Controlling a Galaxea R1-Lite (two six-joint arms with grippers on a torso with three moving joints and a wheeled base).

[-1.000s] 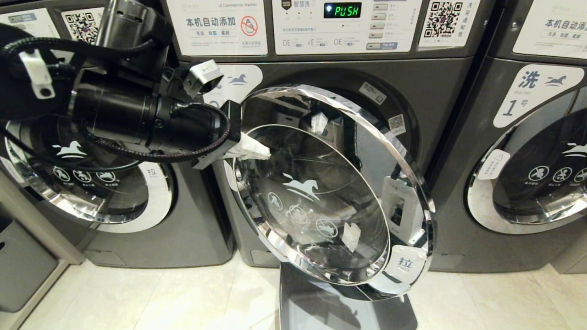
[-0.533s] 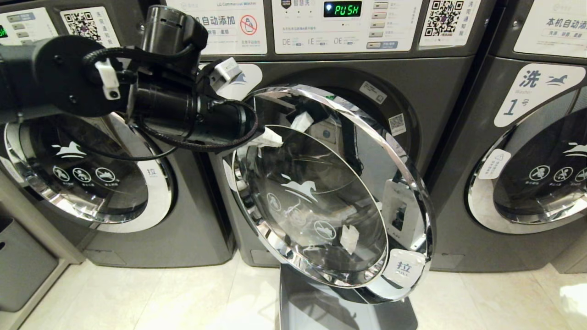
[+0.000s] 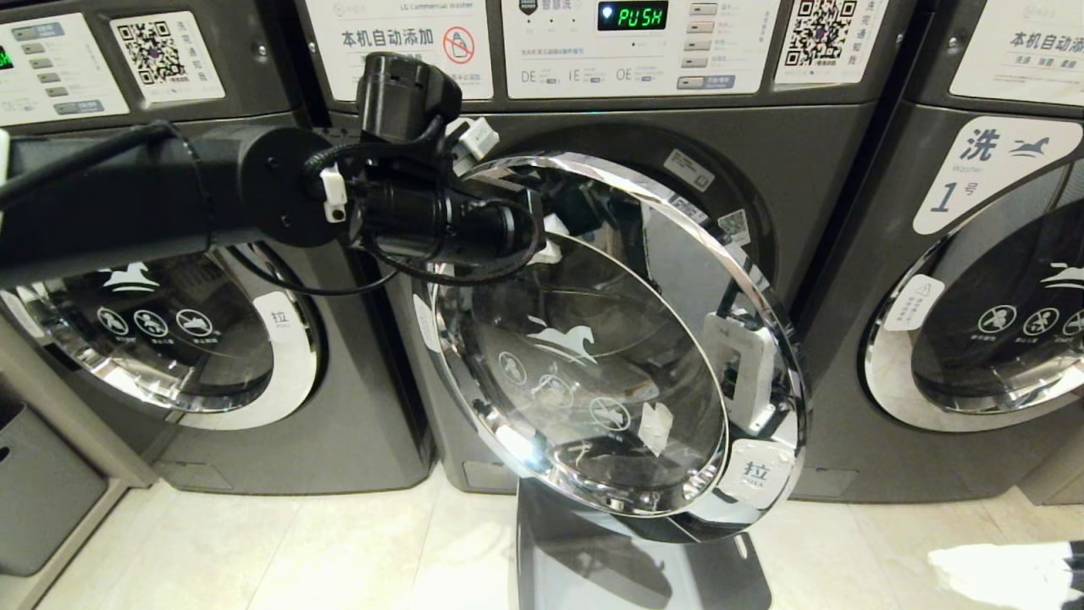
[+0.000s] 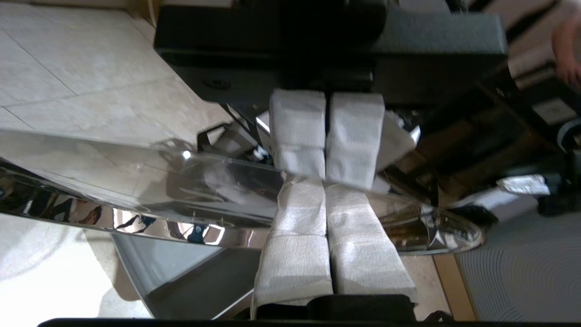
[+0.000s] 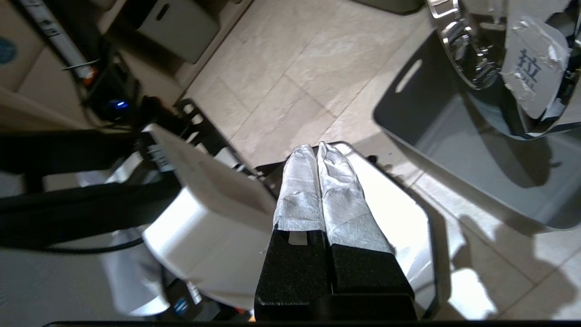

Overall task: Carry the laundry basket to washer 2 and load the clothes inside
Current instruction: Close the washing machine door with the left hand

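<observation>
head view: laundry basket (image 3: 550, 568) under washer 2's open door (image 3: 610, 356), contents hidden.

hidden / cut off
washer 2 (image 3: 788, 169) drum blocked by its open door (image 3: 610, 339); laundry basket (image 3: 593, 568) cut by frame bottom, contents unseen; door rim partly hidden behind left gripper in head view.

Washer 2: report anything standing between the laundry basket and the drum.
The dark grey washer 2 has its round chrome-rimmed glass door half-swung across its opening, above the grey plastic laundry basket on the floor. The shut left claw is at the door's upper rim.
</observation>
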